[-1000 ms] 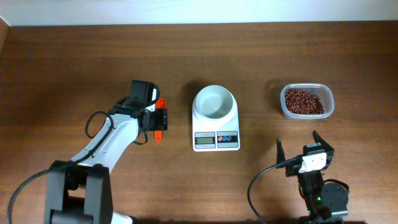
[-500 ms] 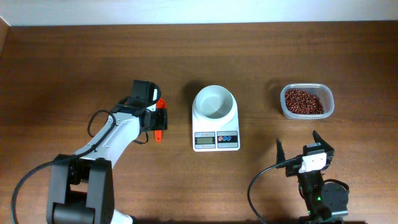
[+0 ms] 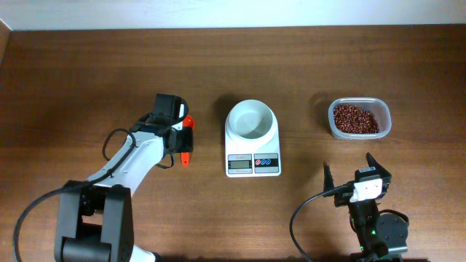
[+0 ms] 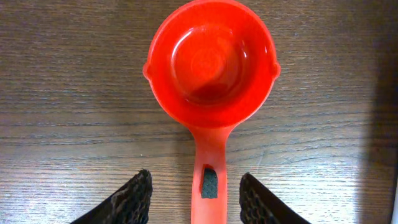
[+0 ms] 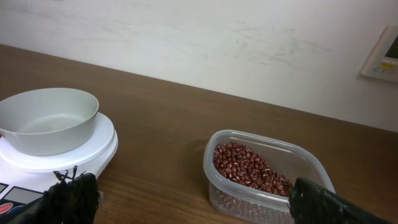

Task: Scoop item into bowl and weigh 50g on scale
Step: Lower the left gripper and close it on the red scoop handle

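Observation:
The white bowl (image 3: 252,120) stands empty on the white scale (image 3: 253,154) at the table's middle; both show in the right wrist view, bowl (image 5: 48,119) on scale (image 5: 93,149). Reddish-brown beans (image 3: 355,118) fill a clear plastic tub (image 3: 384,122) at the right, beans (image 5: 249,167) also in the right wrist view. A red scoop (image 3: 186,144) lies left of the scale. My left gripper (image 4: 194,199) is open, its fingers on either side of the scoop's handle (image 4: 208,180), not touching it; the scoop's cup (image 4: 210,62) is empty. My right gripper (image 3: 352,171) is open and empty, near the front edge.
The tub (image 5: 270,177) stands close in front of my right gripper, with bare wood between it and the scale. A pale wall runs along the table's far edge.
The left arm has shifted very slightly over the scoop. The right arm, bowl, scale and tub have not moved.

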Controlling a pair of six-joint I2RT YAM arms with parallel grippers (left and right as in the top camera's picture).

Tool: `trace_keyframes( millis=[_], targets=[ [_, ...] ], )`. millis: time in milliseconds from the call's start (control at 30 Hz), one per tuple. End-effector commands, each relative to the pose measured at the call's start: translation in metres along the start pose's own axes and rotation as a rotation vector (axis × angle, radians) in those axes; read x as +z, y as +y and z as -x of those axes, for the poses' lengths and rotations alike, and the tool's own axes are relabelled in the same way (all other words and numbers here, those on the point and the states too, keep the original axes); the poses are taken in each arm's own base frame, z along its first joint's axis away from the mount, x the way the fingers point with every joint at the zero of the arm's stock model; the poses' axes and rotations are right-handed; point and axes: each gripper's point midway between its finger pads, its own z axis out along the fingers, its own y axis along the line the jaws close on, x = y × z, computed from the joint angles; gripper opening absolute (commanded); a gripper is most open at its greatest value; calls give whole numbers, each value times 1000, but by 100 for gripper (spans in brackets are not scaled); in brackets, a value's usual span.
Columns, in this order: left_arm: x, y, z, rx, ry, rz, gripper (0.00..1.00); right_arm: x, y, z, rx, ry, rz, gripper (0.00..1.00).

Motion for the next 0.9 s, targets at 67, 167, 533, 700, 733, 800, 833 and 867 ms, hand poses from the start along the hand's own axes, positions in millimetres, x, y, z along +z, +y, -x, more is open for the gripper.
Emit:
trace_keyframes(
  millis=[67, 167, 533, 700, 733, 800, 833, 867],
  targets=[
    [5, -2, -5, 4, 11, -10, 48, 0, 0, -3, 4, 4, -2, 99],
    [6, -2, -4, 4, 10, -10, 47, 0, 0, -3, 4, 4, -2, 99],
    [21, -5, 0, -7, 0, -22, 44, 0, 0, -3, 4, 4, -2, 99],
    [21, -6, 5, -7, -21, -27, 38, 0, 0, -3, 4, 4, -2, 99],
    [21, -6, 5, -8, -20, -27, 36, 0, 0, -3, 4, 4, -2, 99],
    [21, -6, 4, -8, -17, -27, 35, 0, 0, -3, 4, 4, -2, 99],
    [21, -6, 3, -8, -12, -26, 34, 0, 0, -3, 4, 4, -2, 99],
    [21, -6, 3, -8, -12, -26, 34, 0, 0, -3, 4, 4, -2, 99]
  ],
)
